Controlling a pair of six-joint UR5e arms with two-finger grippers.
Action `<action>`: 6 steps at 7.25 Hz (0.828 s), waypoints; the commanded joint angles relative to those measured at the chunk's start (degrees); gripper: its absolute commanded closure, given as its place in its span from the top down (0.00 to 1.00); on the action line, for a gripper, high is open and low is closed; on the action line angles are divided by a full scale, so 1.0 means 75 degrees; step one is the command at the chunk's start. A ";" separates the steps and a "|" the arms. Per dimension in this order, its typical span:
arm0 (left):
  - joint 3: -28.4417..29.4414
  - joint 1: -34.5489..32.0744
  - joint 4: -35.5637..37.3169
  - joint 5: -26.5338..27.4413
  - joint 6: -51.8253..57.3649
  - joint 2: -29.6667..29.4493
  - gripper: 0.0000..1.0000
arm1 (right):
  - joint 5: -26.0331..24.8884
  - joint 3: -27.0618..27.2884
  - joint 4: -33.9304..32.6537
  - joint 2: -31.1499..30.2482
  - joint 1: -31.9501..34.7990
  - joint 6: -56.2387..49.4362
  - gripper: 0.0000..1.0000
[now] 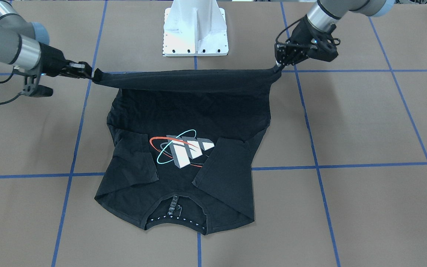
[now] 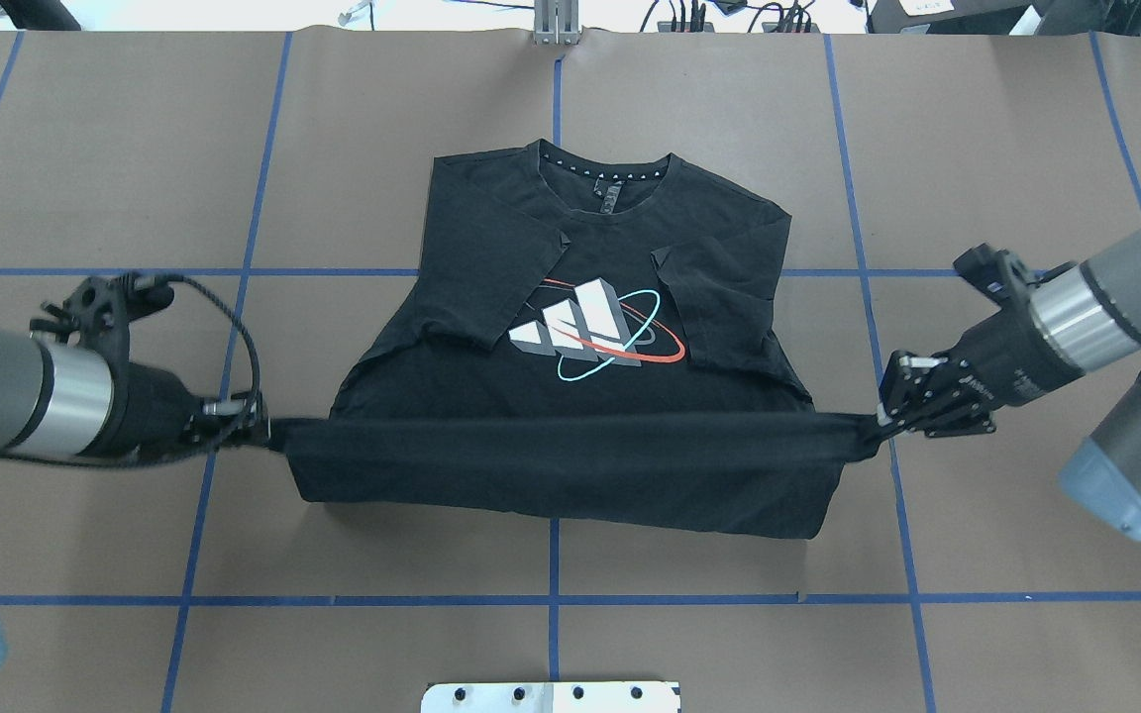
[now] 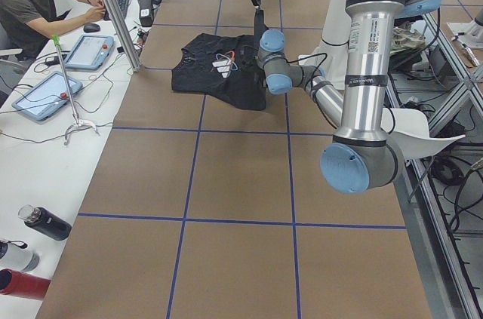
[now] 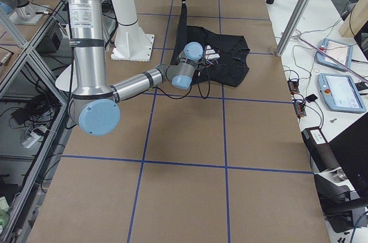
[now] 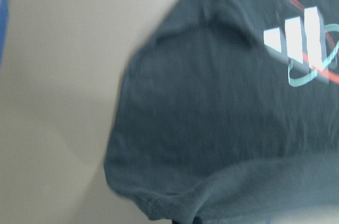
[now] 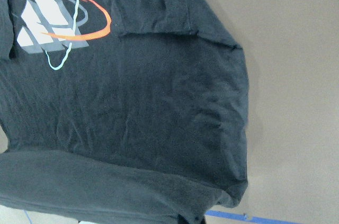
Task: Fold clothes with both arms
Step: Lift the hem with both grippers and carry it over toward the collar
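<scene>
The clothes are one black T-shirt (image 2: 491, 228) that lies print side up on the brown table, sleeves folded inward and collar at the far side from the robot. Its hem edge (image 2: 570, 441) is lifted off the table and stretched into a taut band between the two arms. My left gripper (image 2: 259, 433) is shut on the hem's left corner, and shows on the right in the front view (image 1: 278, 66). My right gripper (image 2: 878, 421) is shut on the opposite corner (image 1: 89, 73). Both wrist views look down on the shirt (image 5: 212, 128) (image 6: 148, 118) from just above it.
The white pedestal base (image 1: 195, 33) stands just behind the lifted hem. Blue tape lines (image 2: 554, 555) divide the table into squares. Beside the table, a person (image 3: 38, 2) sits at a bench with tablets (image 3: 45, 93) and bottles (image 3: 41, 222).
</scene>
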 commanded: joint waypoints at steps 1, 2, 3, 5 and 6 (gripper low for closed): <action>0.1497 -0.0879 -0.0005 -0.0058 0.0285 -0.1426 0.00 | 0.0088 -0.0592 0.0043 0.0053 0.0813 -0.0272 0.00; 0.2084 -0.0941 -0.0005 -0.0093 0.0285 -0.2072 0.00 | 0.0042 -0.0711 0.0043 0.0192 0.0967 -0.0436 0.00; 0.2403 -0.0999 -0.0017 -0.0070 0.0285 -0.2462 0.00 | 0.0018 -0.0921 0.0020 0.0542 0.1050 -0.0426 0.00; 0.2406 -0.1723 -0.0075 -0.0024 0.0296 -0.2663 0.00 | 0.0018 -0.1623 0.0008 0.1221 0.1353 -0.0437 0.00; 0.2430 -0.2063 -0.0040 -0.0012 0.0633 -0.2700 0.00 | 0.0007 -0.1963 0.0008 0.1550 0.1460 -0.0426 0.00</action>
